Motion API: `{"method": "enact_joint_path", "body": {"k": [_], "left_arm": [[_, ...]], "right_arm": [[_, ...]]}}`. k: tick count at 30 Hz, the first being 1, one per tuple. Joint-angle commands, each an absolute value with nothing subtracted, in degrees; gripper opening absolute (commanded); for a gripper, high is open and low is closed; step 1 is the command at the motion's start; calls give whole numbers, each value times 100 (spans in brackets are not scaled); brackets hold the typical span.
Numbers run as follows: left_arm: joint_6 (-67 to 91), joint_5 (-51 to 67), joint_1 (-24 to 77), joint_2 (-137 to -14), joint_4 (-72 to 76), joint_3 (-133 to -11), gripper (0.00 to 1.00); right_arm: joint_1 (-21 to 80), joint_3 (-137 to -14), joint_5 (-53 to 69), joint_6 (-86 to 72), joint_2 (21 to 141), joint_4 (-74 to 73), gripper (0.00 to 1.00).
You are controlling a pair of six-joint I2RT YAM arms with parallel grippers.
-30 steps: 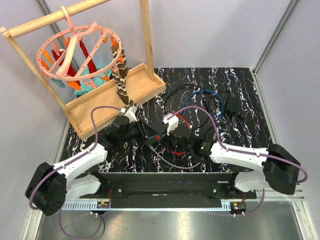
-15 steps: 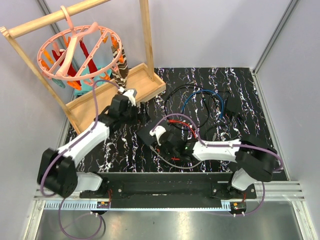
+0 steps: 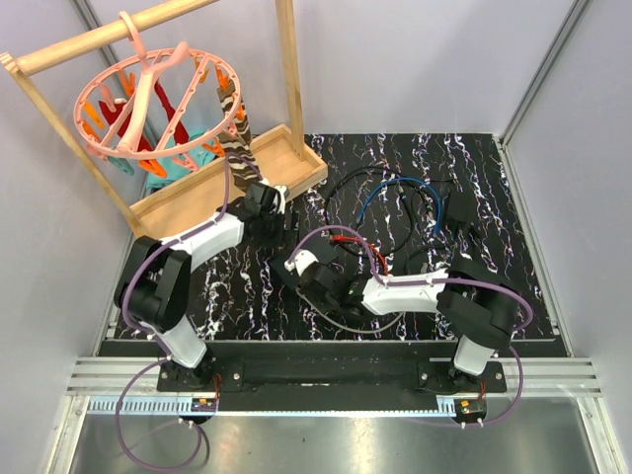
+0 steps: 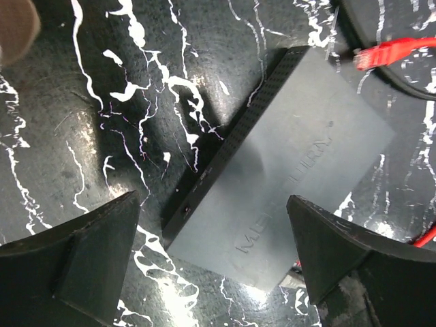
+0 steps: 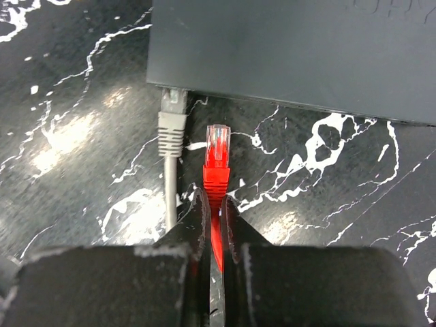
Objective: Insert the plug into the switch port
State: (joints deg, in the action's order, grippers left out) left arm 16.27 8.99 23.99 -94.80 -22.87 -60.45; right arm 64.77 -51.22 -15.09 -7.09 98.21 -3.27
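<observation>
The flat black switch box (image 4: 293,157) lies on the marbled table, its port edge (image 5: 225,92) facing my right gripper. My right gripper (image 5: 214,201) is shut on the red plug (image 5: 217,153). The plug's clear tip points at the port edge and stops a short gap from it, just right of a grey plug (image 5: 172,126) that sits in a port. My left gripper (image 4: 212,199) hangs open above the near corner of the box, one finger (image 4: 88,259) on each side and nothing between them. Another red plug (image 4: 388,51) shows at the box's far edge.
A wooden rack with a tray (image 3: 227,193) stands at the back left, close behind my left gripper (image 3: 276,215). It carries a pink peg hanger (image 3: 158,99) and a striped sock (image 3: 237,128). Blue and black cables (image 3: 395,193) and a black adapter block (image 3: 461,209) lie at the back right.
My left gripper has opened and drawn back from the table's middle toward the wooden tray. My right arm has carried the red plug leftward to the box.
</observation>
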Motion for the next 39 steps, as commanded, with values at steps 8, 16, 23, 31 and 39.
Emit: {"method": "enact_joint_path", "body": {"k": [8, 16, 23, 31, 39], "left_arm": [[1582, 1248, 2382, -9861, -2408, -6205, 83], [1661, 1380, 2382, -9984, -2478, -6188, 77], [1731, 1494, 2373, -10063, -2514, -6188, 77], [1749, 1582, 2373, -10063, -2514, -6161, 77], [1775, 1652, 2391, -10090, -2522, -6170, 77]], "right_arm": [[6513, -5432, -1951, -773, 10037, -62, 0], [6513, -5440, -2057, -896, 10072, 228, 0], [6521, -5484, -2065, -923, 10099, 272, 0], [6513, -5458, -2302, -1125, 10064, 281, 0], [6513, -5493, -2259, -1099, 10063, 281, 0]]}}
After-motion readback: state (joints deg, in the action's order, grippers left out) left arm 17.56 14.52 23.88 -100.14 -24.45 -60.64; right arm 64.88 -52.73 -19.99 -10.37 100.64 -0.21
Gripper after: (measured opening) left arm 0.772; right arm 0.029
